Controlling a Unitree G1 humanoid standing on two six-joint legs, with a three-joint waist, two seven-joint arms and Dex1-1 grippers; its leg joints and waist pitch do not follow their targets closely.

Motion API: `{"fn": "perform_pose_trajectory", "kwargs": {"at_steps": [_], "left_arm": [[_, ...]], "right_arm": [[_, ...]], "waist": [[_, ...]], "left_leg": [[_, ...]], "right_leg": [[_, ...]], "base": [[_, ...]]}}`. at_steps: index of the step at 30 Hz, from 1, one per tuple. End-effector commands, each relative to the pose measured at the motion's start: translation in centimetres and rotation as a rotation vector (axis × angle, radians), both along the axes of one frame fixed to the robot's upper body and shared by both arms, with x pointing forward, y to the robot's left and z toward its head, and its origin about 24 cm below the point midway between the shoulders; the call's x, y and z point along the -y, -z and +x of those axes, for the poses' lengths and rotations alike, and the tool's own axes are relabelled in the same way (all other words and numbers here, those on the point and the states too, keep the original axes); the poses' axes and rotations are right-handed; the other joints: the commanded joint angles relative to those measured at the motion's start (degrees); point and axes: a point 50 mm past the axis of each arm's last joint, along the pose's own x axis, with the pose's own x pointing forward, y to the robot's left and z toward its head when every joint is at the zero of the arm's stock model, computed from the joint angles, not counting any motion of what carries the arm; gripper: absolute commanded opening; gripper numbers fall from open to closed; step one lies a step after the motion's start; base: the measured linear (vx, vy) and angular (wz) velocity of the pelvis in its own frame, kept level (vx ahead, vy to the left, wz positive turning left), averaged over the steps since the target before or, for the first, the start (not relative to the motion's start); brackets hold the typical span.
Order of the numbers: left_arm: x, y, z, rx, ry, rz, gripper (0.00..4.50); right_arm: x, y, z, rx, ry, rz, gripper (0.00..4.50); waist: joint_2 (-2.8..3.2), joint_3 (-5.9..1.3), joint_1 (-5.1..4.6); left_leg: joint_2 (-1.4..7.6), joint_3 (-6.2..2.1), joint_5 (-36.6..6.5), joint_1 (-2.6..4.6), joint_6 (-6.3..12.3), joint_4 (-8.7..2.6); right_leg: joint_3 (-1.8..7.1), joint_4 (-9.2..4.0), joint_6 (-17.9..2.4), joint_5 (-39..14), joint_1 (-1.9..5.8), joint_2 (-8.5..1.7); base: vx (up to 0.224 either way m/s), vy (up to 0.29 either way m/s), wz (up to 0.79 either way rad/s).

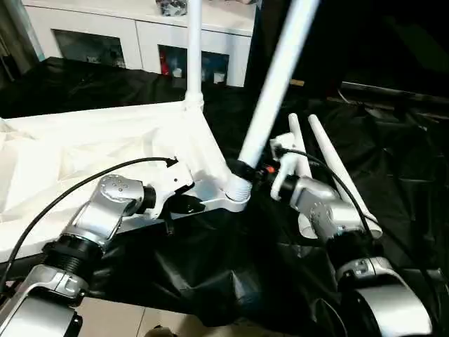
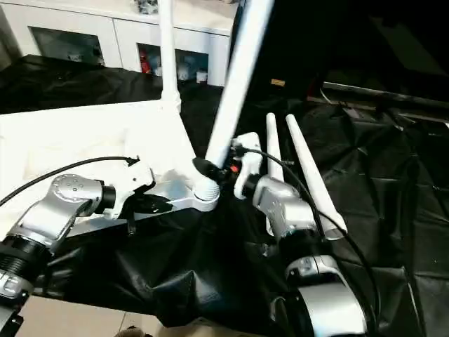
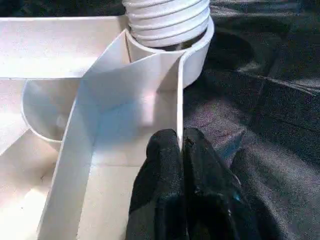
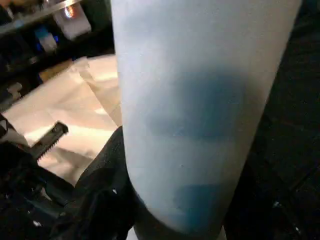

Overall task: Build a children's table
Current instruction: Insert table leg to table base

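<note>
The table top (image 1: 84, 154) lies upside down on a black sheet (image 1: 210, 274), ribbed underside up, with one leg (image 1: 193, 49) standing upright in its far corner socket and a second leg (image 1: 277, 77) leaning in the near corner socket (image 1: 235, 193), its threaded end showing at the socket's mouth. The left gripper (image 3: 181, 150) has its jaws pinched on the top's thin edge wall just beside that socket, and the right gripper (image 1: 247, 170) has its jaws closed around the leaning leg low down, just above the socket. Two spare legs (image 1: 330, 168) lie side by side on the sheet beyond the right forearm, and a white cabinet (image 1: 140, 38) stands behind.
</note>
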Motion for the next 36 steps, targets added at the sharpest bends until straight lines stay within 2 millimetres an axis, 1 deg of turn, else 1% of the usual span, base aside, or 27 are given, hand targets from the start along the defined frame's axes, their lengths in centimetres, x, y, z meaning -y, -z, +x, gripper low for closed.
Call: {"fn": "perform_pose_trajectory", "kwargs": {"at_steps": [1, 4, 5, 7, 8, 9, 10, 11, 15, 16, 18, 19, 21, 24, 25, 27, 28, 30, 32, 33, 34, 35, 36], "left_arm": [[0.1, 0.1, 0.2, 0.016, -0.024, 0.010, 0.00], [0.2, 0.1, 0.3, 0.020, -0.033, 0.006, 0.00], [0.2, 0.1, 0.4, 0.025, -0.038, 0.004, 0.00], [0.3, 0.1, 0.5, 0.027, -0.041, 0.003, 0.00], [0.3, 0.1, 0.5, 0.029, -0.044, 0.005, 0.00], [0.3, 0.1, 0.5, 0.030, -0.044, 0.006, 0.00], [0.3, 0.1, 0.5, 0.030, -0.045, 0.006, 0.00], [0.3, 0.1, 0.5, 0.031, -0.045, 0.007, 0.00], [0.3, 0.1, 0.6, 0.035, -0.046, 0.012, 0.00], [0.2, 0.1, 0.6, 0.035, -0.046, 0.015, 0.00], [0.1, 0.1, 0.6, 0.035, -0.046, 0.017, 0.00], [0.1, 0.2, 0.6, 0.035, -0.043, 0.025, 0.00], [0.0, 0.3, 0.5, 0.034, -0.039, 0.034, 0.00], [0.0, 0.3, 0.5, 0.032, -0.035, 0.035, 0.00], [0.0, 0.3, 0.5, 0.032, -0.034, 0.036, 0.00], [0.0, 0.3, 0.5, 0.033, -0.031, 0.037, 0.00], [0.0, 0.3, 0.5, 0.033, -0.030, 0.036, 0.00], [0.0, 0.2, 0.5, 0.034, -0.024, 0.035, 0.00], [0.0, 0.2, 0.4, 0.036, -0.009, 0.034, 0.00], [0.1, 0.2, 0.4, 0.036, -0.002, 0.035, 0.00], [0.1, 0.2, 0.4, 0.036, -0.002, 0.035, 0.00], [0.1, 0.1, 0.2, 0.038, 0.030, 0.037, 0.00], [0.1, 0.0, 0.2, 0.039, 0.041, 0.038, 0.00]], "right_arm": [[0.8, 1.8, -0.8, -0.057, 0.027, -0.001, 1.91], [1.2, 2.4, -1.0, -0.056, 0.059, 0.001, 1.90], [1.5, 2.9, -1.3, -0.053, 0.074, 0.001, 1.90], [1.6, 3.0, -1.4, -0.046, 0.082, 0.005, 1.90], [1.7, 3.3, -1.7, -0.028, 0.090, 0.000, 1.90], [1.8, 3.4, -1.8, -0.015, 0.090, -0.013, 1.90], [1.8, 3.5, -1.9, -0.002, 0.087, -0.030, 1.90], [1.8, 3.5, -2.1, 0.012, 0.080, -0.051, 1.90], [1.5, 3.4, -2.4, 0.065, 0.045, -0.137, 1.89], [1.4, 3.3, -2.4, 0.087, 0.019, -0.202, 1.89], [1.3, 3.3, -2.5, 0.104, -0.004, -0.251, 1.89], [1.2, 3.3, -2.4, 0.111, -0.015, -0.276, 1.89], [1.0, 3.2, -2.4, 0.116, -0.041, -0.309, 1.89], [0.4, 3.1, -2.3, 0.115, -0.081, -0.347, 1.89], [0.3, 3.1, -2.2, 0.115, -0.088, -0.349, 1.89], [-0.1, 3.0, -2.1, 0.102, -0.118, -0.353, 1.89], [-0.3, 3.1, -2.1, 0.091, -0.138, -0.357, 1.89], [-0.4, 3.2, -2.1, 0.081, -0.152, -0.361, 1.89], [-0.6, 3.3, -1.9, 0.071, -0.169, -0.375, 1.89], [-0.7, 3.4, -1.9, 0.067, -0.173, -0.376, 1.89], [-0.7, 3.4, -1.9, 0.067, -0.173, -0.376, 1.89], [-0.9, 3.3, -1.7, 0.052, -0.187, -0.354, 1.89], [-0.9, 3.3, -1.6, 0.049, -0.194, -0.348, 1.89]], "waist": [[1.16, -4.04, 0.17], [1.04, -4.02, 0.26], [1.21, -3.95, 0.30], [1.10, -3.92, 0.38], [1.35, -3.86, 0.46], [1.23, -3.84, 0.41], [1.16, -3.86, 0.43], [1.29, -3.83, 0.44], [1.23, -3.88, 0.43], [1.38, -3.82, 0.48], [1.27, -3.70, 0.42], [1.34, -3.60, 0.39], [1.31, -3.54, 0.39], [1.28, -3.50, 0.24], [1.16, -3.49, 0.17], [1.26, -3.48, 0.17], [1.13, -3.52, 0.13], [1.25, -3.50, 0.04], [1.26, -3.52, 0.00], [1.17, -3.58, -0.14], [1.24, -3.52, -0.19], [0.88, -3.46, -0.29], [0.99, -3.49, -0.33]], "left_leg": [[1.53, -0.19, -10.41, 0.49, -0.28, -3.92], [1.54, -0.18, -11.19, 0.57, -0.37, -3.98], [1.55, -0.18, -11.55, 0.63, -0.43, -3.99], [1.52, -0.18, -12.34, 0.66, -0.54, -4.01], [1.57, -0.28, -12.91, 0.69, -0.56, -4.11], [1.58, -0.26, -13.16, 0.69, -0.54, -4.13], [1.57, -0.31, -13.45, 0.73, -0.60, -4.16], [1.58, -0.32, -13.32, 0.69, -0.60, -4.19], [1.50, -0.37, -13.09, 0.68, -0.45, -4.24], [1.48, -0.39, -13.09, 0.67, -0.53, -4.25], [1.44, -0.37, -13.88, 0.70, -0.73, -4.29], [1.42, -0.41, -14.88, 0.82, -0.81, -4.39], [1.42, -0.48, -16.20, 1.00, -0.93, -4.44], [1.52, -0.65, -17.26, 1.01, -1.12, -4.59], [1.51, -0.63, -17.26, 0.98, -1.08, -4.59], [1.50, -0.65, -17.36, 1.02, -1.03, -4.57], [1.52, -0.66, -17.25, 0.99, -1.01, -4.58], [1.58, -0.64, -17.20, 1.07, -0.93, -4.57], [1.62, -0.68, -17.41, 1.03, -1.11, -4.64], [1.56, -0.69, -17.62, 1.01, -1.20, -4.62], [1.59, -0.68, -17.94, 1.07, -1.16, -4.61], [1.60, -0.73, -18.26, 1.01, -1.10, -4.68], [1.57, -0.77, -18.50, 1.04, -1.11, -4.67]], "right_leg": [[3.42, -4.11, -10.93, -9.13, 3.14, -4.79], [3.41, -4.30, -10.82, -10.47, 3.11, -4.82], [3.44, -4.41, -10.75, -11.04, 3.02, -4.87], [3.42, -4.61, -10.41, -12.48, 3.03, -4.91], [3.43, -4.70, -10.17, -13.50, 3.01, -4.96], [3.43, -4.80, -10.02, -13.79, 2.97, -4.94], [3.40, -4.82, -9.86, -14.29, 3.00, -4.91], [3.43, -4.81, -9.84, -13.93, 2.96, -4.87], [3.39, -4.72, -9.92, -13.33, 3.03, -4.76], [3.42, -4.77, -9.65, -13.76, 3.03, -4.77], [3.39, -4.94, -9.06, -15.07, 2.95, -4.69], [3.43, -5.19, -8.62, -17.07, 2.87, -4.79], [3.44, -5.49, -8.09, -19.37, 2.75, -4.84], [3.44, -5.44, -8.22, -19.86, 2.76, -4.81], [3.45, -5.47, -8.26, -19.80, 2.74, -4.82], [3.49, -5.50, -8.30, -20.04, 2.71, -4.87], [3.48, -5.46, -8.40, -19.91, 2.73, -4.88], [3.54, -5.43, -8.73, -19.18, 2.60, -4.89], [3.51, -5.36, -8.88, -18.70, 2.67, -4.87], [3.48, -5.28, -9.07, -18.52, 2.72, -4.84], [3.51, -5.40, -9.16, -18.80, 2.64, -4.91], [3.46, -5.39, -9.01, -19.47, 2.64, -4.88], [3.44, -5.39, -9.02, -19.98, 2.62, -4.93]], "base": [[0.000, 0.000, 0.00], [0.000, 0.000, 0.00], [0.000, 0.000, 0.00], [0.000, 0.000, 0.00], [0.000, 0.000, 0.00], [0.000, 0.000, 0.00], [0.000, 0.000, 0.00], [0.000, 0.000, 0.00], [0.000, 0.000, 0.00], [0.000, 0.000, 0.00], [0.000, 0.000, 0.00], [0.000, 0.000, 0.00], [0.000, 0.000, 0.00], [0.000, 0.000, 0.00], [0.000, 0.000, 0.00], [0.000, 0.000, 0.00], [0.000, 0.000, 0.00], [0.000, 0.000, 0.00], [0.000, 0.000, 0.00], [0.000, 0.000, 0.00], [0.000, 0.000, 0.00], [0.000, 0.000, 0.00], [0.000, 0.000, 0.00]]}}
